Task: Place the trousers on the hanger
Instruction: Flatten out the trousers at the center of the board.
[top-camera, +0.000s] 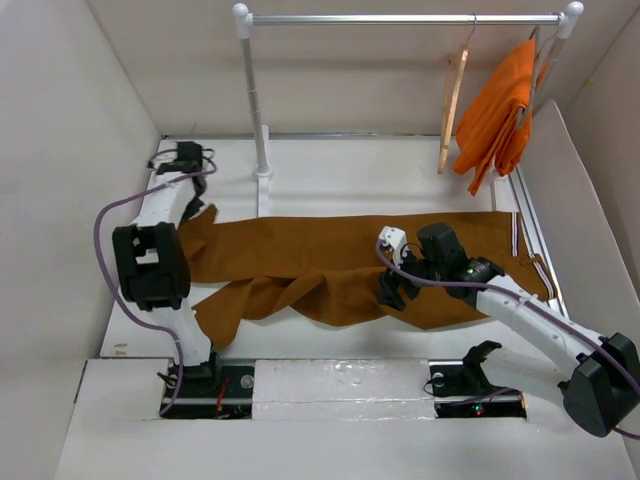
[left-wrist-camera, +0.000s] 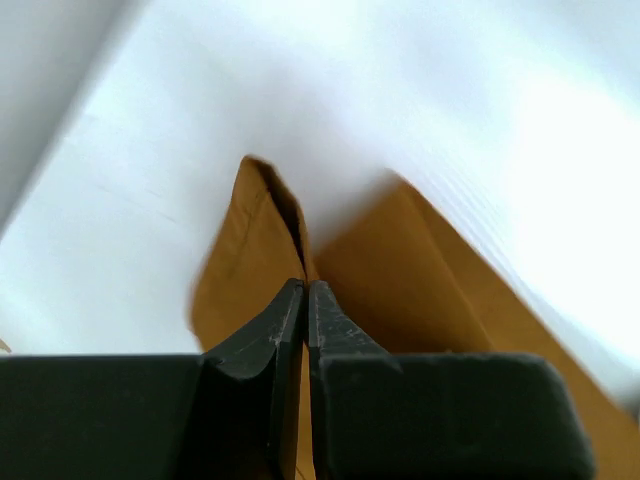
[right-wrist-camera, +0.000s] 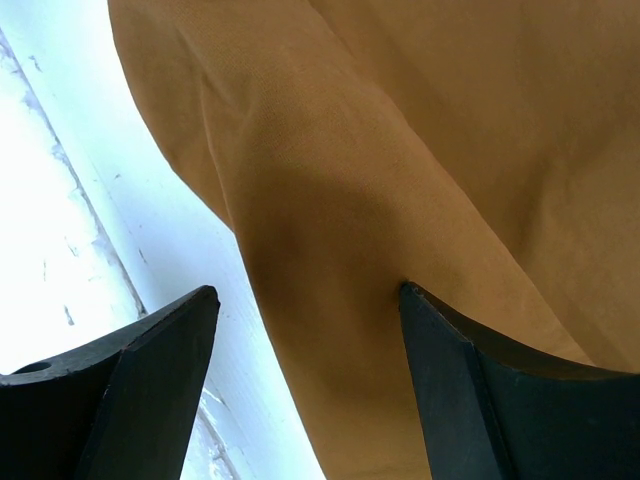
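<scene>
Nothing is draping the hanger (top-camera: 452, 100) yet: my left pincer (left-wrist-camera: 305, 290) is pinching the trousers (top-camera: 300, 260), right pincer (right-wrist-camera: 305, 295) hovering spread.

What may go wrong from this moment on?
The left pincer pinches only a thin fold of the trousers; it may slip when lifted. The right pincer is open over a cloth ridge and might catch one layer. The hanger hangs beside an orange garment, which may snag.
</scene>
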